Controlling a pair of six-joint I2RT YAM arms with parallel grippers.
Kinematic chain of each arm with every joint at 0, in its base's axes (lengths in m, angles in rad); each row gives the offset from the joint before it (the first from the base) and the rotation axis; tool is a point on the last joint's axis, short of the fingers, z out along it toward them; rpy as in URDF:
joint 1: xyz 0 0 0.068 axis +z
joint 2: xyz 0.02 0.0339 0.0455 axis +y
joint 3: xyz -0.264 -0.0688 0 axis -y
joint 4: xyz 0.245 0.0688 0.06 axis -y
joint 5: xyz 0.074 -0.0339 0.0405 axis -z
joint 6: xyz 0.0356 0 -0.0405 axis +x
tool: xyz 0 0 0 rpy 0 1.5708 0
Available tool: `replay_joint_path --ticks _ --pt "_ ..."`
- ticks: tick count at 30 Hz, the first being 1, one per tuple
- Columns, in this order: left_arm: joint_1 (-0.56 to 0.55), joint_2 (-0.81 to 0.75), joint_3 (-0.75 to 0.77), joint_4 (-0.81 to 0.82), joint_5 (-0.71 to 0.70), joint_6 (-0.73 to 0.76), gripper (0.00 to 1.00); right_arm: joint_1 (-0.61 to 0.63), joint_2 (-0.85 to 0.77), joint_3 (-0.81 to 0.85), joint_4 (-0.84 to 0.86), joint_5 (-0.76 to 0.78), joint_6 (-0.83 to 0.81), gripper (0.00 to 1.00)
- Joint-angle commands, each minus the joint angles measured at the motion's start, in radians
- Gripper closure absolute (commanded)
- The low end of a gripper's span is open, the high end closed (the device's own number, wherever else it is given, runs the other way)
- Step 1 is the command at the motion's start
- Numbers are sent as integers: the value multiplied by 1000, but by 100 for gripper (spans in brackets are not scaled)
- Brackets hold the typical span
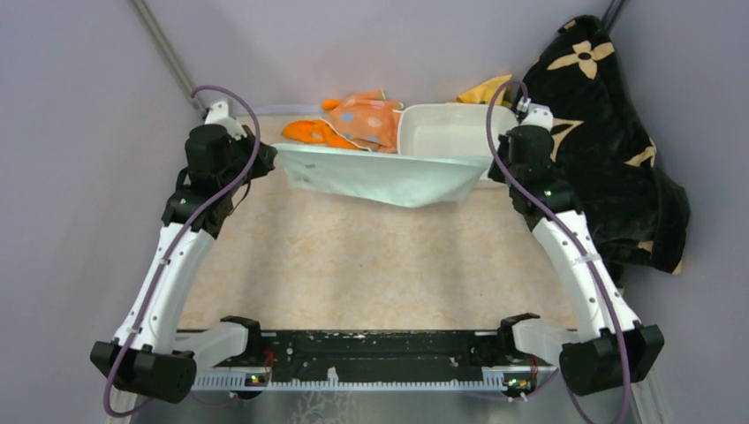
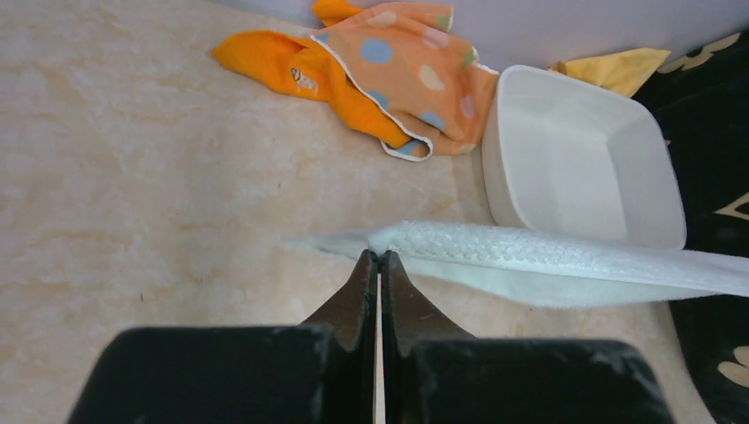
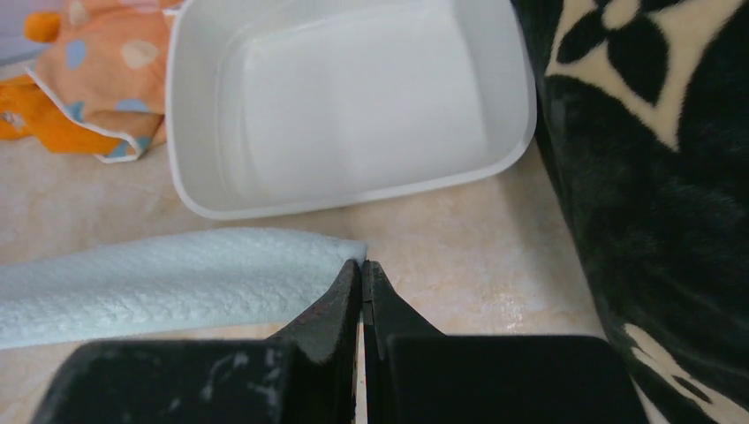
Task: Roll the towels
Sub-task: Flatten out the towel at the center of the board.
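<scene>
A pale mint green towel [image 1: 380,175] hangs stretched above the table between my two grippers. The left gripper [image 2: 380,256] is shut on its left corner, where the mint towel [image 2: 548,256] runs off to the right. On the other side, my right gripper [image 3: 363,263] is shut on the right corner of the mint towel [image 3: 168,278]. The plain orange towel [image 1: 311,132] and the polka-dot towel [image 1: 366,115] lie crumpled together at the back of the table, also seen from the left wrist as orange towel [image 2: 283,66] and dotted towel [image 2: 411,62].
A white rectangular tub [image 1: 446,131] stands at the back right, just behind the stretched towel. A yellow cloth [image 1: 484,91] lies behind it. The black blanket with tan flowers [image 1: 609,150] is heaped along the table's right side.
</scene>
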Motion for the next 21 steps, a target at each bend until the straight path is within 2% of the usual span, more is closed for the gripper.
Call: replay_joint_path --ticks 1,8,14,18,21 --pt "6 -95 7 -40 1 39 100 -4 -110 68 -89 24 -51 100" --pt "7 -285 -155 -129 68 -19 100 -3 -312 -28 -175 -119 -50 100" --pt "6 -452 -180 -327 141 -117 100 -5 -400 17 -431 -152 3 100" --pt "6 -469 -161 -432 164 -144 100 -4 -398 50 -542 -191 41 100" --pt "6 -418 -200 -407 210 -149 100 -4 -343 15 -536 -188 64 100"
